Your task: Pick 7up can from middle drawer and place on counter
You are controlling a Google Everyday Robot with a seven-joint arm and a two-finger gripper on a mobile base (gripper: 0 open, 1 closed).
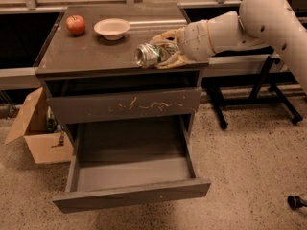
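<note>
My gripper [160,51] is shut on the 7up can [149,54], a dented silvery can with a green and white label, held on its side with its end facing left. It is over the front right part of the counter [91,51]. I cannot tell whether the can touches the top. The middle drawer [129,169] stands pulled out below, its grey floor bare. The white arm [259,23] reaches in from the right.
A red apple [76,24] and a white bowl [112,28] sit at the back left of the counter. A scratched drawer front [127,104] is shut above the open drawer. A cardboard box [36,128] stands left of the cabinet, a black table's legs [268,90] to the right.
</note>
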